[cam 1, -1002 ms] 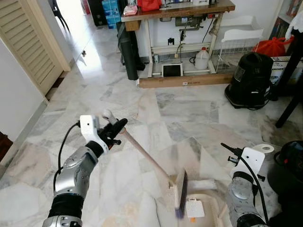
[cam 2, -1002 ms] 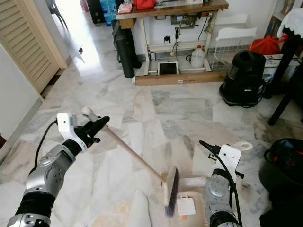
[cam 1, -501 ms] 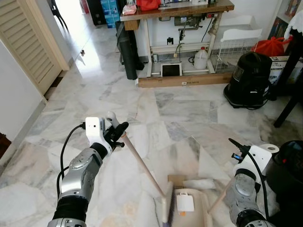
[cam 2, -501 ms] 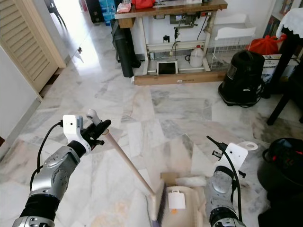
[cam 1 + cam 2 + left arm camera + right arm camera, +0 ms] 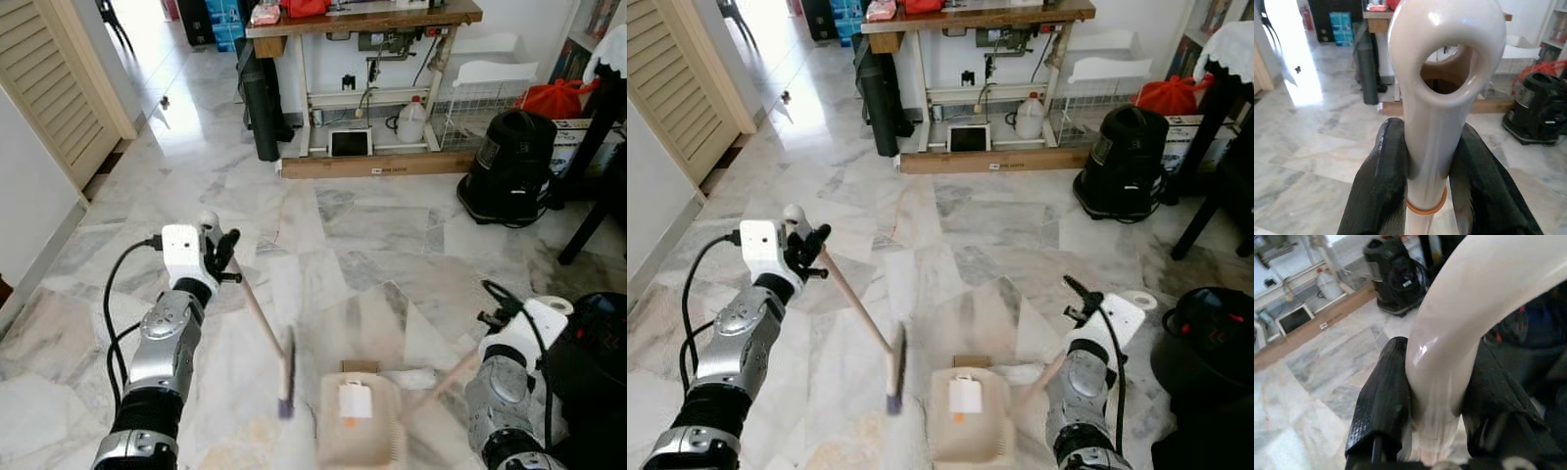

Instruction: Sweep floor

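Left tool [image 5: 1425, 196] is clamped on the top of the broom [image 5: 257, 318] handle, both black fingers [image 5: 1378, 186] pressed against the cream shaft just under its hanging loop. Broom slants down from that grip toward the robot's right; its head [image 5: 286, 377] is blurred and sits near the marble floor [image 5: 392, 235], just to the left of the dustpan [image 5: 358, 431], apart from it. Right tool [image 5: 1435, 396] is closed around the dustpan handle [image 5: 446, 377], a cream curved grip seen between its fingers in the right wrist view. Dustpan rests on the floor between the two arms, mouth facing toward the broom, with a white piece [image 5: 351, 399] and a small orange bit inside it. A brown scrap [image 5: 359, 366] lies on the floor at the pan's far edge, and pale debris [image 5: 407, 377] just beside it. Beyond stand a worktop [image 5: 362, 15] and a black vacuum [image 5: 511, 166], well apart from the work. Step in hand, as judged: a sweeping stroke with the brush drawn off to the left of the pan. Next move calls for bringing the head round beyond the scrap and drawing it toward the pan mouth, with the right arm holding the pan flat to the floor so debris does not slide under the lip.
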Controlling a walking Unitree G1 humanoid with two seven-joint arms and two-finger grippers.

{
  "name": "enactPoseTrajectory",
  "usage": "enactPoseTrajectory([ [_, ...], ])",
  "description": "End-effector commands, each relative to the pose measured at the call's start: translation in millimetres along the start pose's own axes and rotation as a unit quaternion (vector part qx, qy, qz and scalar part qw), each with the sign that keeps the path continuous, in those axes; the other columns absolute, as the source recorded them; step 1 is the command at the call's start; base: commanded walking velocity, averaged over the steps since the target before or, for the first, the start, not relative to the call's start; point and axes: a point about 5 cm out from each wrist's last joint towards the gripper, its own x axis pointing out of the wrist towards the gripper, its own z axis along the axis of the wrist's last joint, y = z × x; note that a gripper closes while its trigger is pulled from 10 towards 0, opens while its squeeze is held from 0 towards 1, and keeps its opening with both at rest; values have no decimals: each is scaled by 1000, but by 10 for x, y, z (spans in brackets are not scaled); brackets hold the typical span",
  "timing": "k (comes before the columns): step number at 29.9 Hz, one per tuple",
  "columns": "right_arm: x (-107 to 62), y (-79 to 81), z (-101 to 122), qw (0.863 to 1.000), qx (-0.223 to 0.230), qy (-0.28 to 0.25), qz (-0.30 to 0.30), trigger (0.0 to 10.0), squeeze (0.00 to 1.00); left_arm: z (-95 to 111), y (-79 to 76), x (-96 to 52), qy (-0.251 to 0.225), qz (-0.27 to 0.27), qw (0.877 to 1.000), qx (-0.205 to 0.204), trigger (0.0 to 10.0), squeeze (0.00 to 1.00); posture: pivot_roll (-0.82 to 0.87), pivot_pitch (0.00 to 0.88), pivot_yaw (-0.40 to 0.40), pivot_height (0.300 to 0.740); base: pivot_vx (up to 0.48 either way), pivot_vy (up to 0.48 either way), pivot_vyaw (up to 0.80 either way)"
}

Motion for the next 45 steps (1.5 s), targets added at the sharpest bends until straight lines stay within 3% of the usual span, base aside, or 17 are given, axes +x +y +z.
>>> enactPoseTrajectory([
  [1,50,124,124,999,27,-17,14,10000,0,29,-1,23,-10,-2,1000,19,10000,0,-68,0,59,740,0,0,0],
  [10,88,67,147,997,81,-5,3,10000,0,-62,-60,1,-7,-12,1000,25,10000,0,-73,0,50,740,0,0,0],
  [13,83,63,135,997,82,-3,11,10000,0,-97,-128,-3,-2,-31,999,4,10000,0,-69,0,47,740,0,0,0],
  [15,76,66,100,995,100,11,9,10000,0,-109,-161,-3,2,-41,999,-34,10000,0,-67,0,47,740,0,0,0],
  [18,61,97,82,996,90,12,22,10000,0,-119,-171,-7,8,-56,996,-65,10000,0,-65,0,47,740,0,0,0],
  [20,53,110,75,995,92,12,23,10000,0,-116,-156,-11,8,-57,996,-67,10000,0,-66,0,50,740,0,0,0],
  [23,46,135,71,996,88,12,32,10000,0,-130,-125,-14,15,-57,998,-36,10000,0,-69,0,52,740,0,0,0],
  [25,43,150,75,996,82,10,39,10000,0,-170,-58,-14,28,-38,999,26,10000,0,-69,0,52,740,0,0,0],
  [28,42,140,77,996,79,8,40,10000,0,-210,-56,-32,36,-36,997,63,10000,0,-72,0,53,740,0,0,0],
  [33,49,132,107,995,85,-1,47,10000,0,-199,-140,-67,14,-37,998,57,10000,0,-76,0,54,740,0,0,0],
  [36,43,147,116,995,85,-6,51,10000,0,-215,-151,-86,14,-41,996,75,10000,0,-79,0,56,740,0,0,0],
  [45,16,183,211,994,42,-49,85,10000,0,-293,26,-151,17,16,997,76,10000,0,-90,0,52,740,0,0,0],
])
